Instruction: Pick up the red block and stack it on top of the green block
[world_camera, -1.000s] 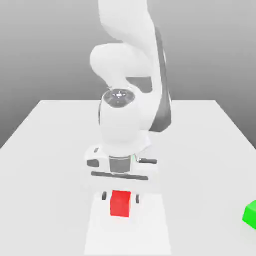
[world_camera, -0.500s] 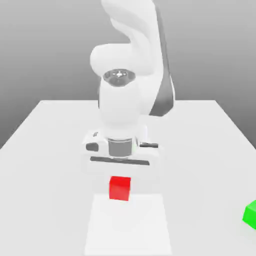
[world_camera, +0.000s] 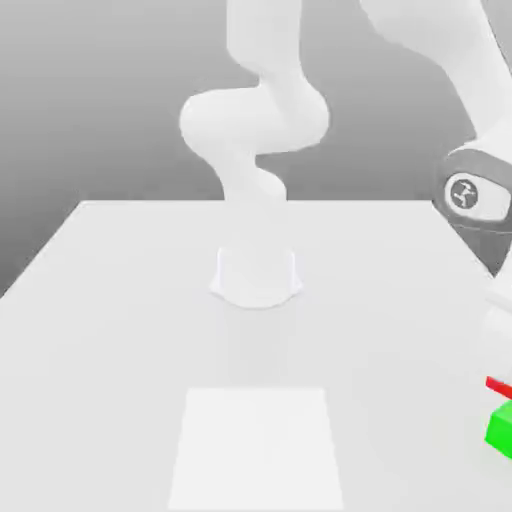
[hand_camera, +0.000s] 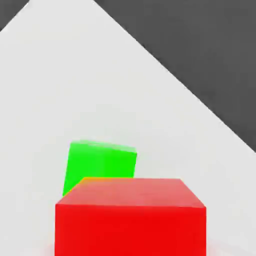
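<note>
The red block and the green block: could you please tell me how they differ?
The red block is bright red, the green block bright green. In the hand view, the red block looks larger, while the green block is partly hidden behind it. Both are plain, smooth-faced blocks.

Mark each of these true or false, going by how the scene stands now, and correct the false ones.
1. The red block is at the exterior view's right. True.
2. The green block is at the exterior view's left. False: it is at that view's right.
3. In the hand view, the red block partly covers the green block. True.
4. The red block sits on the pale square. False: it is up by the green block, away from the square.
</note>
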